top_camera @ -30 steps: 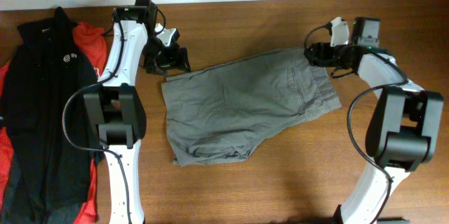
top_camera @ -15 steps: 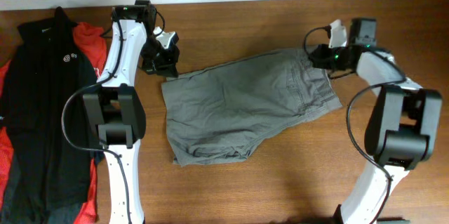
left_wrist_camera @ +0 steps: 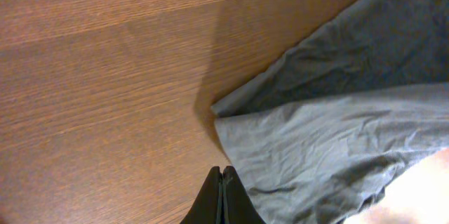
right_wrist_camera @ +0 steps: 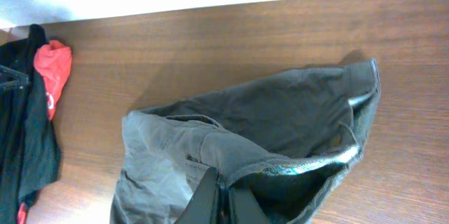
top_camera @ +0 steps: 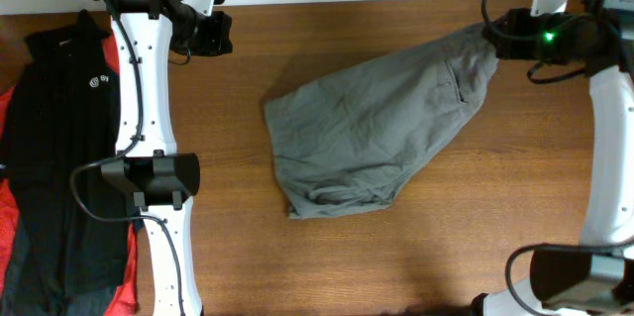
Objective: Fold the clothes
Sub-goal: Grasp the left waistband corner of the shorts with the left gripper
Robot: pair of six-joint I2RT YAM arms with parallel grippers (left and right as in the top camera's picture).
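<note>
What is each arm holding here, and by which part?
The right gripper pinches the grey woven cotton shorts by an edge at their raised waistband end. The left gripper is shut, holding nothing.

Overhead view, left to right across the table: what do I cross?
black jacket → left gripper, shut and empty → grey shorts → right gripper, shut on the shorts' right end.

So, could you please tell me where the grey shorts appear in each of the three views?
Overhead: grey shorts at centre, reaching toward the top right.
Left wrist: grey shorts fill the right side and lower right.
Right wrist: grey shorts span centre to bottom edge.
Shared landmark: the wooden table under them in every view.
</note>
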